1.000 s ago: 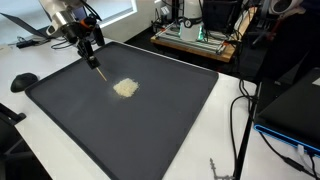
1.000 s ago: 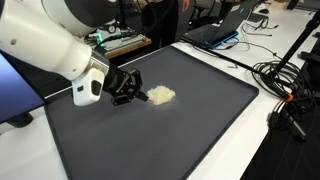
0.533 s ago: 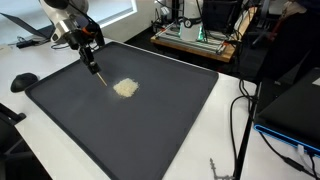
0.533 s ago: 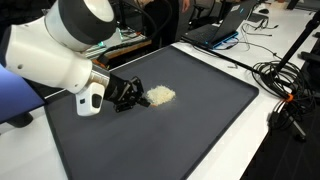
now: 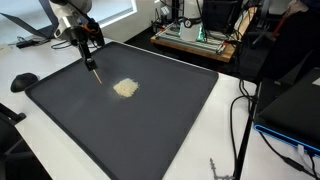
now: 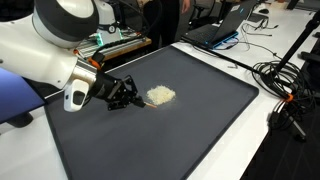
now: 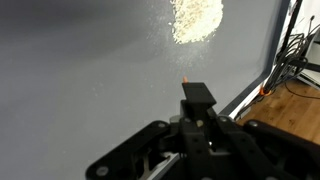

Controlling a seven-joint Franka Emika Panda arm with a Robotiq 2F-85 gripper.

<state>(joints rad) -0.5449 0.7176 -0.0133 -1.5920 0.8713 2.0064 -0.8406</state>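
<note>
A small heap of pale crumbs lies on a large dark mat. My gripper is shut on a slim wooden tool with an orange tip. The tool points down at the mat, a short way to the side of the heap and not touching it. In the wrist view the heap lies ahead of the tool's tip, near the top edge.
The mat covers most of a white table. A black round object sits off the mat's corner. Cables trail along one table side, a laptop and electronics stand behind, and a stand's pole rises beside the table.
The arm has drawn the tool slightly away from the heap, opening a small gap. The heap looks unchanged and the gripper stays shut.
</note>
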